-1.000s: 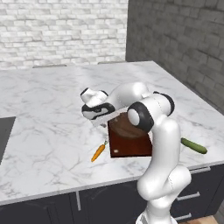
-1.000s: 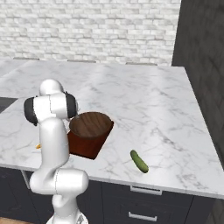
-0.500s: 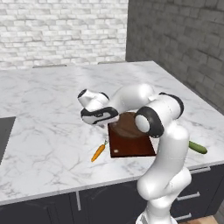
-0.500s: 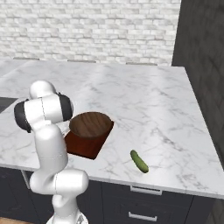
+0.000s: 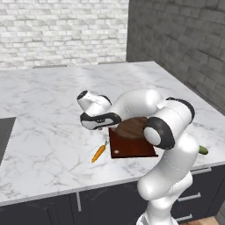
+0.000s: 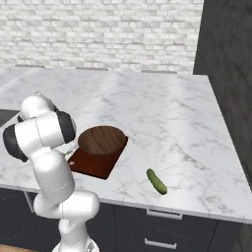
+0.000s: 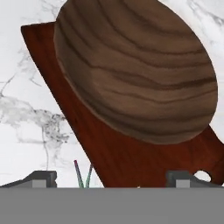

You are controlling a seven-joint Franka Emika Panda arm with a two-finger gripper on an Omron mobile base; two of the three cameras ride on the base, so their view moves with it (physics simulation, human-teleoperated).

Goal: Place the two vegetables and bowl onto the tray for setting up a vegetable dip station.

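One bowl (image 6: 102, 140) on one tray (image 6: 93, 164); one carrot (image 5: 99, 153), one cucumber (image 6: 157, 181) off

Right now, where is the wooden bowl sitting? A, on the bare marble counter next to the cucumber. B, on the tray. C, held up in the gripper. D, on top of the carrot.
B: the bowl rests on the tray, covering its far end, while the cucumber lies apart on the counter and the carrot lies beside the tray.
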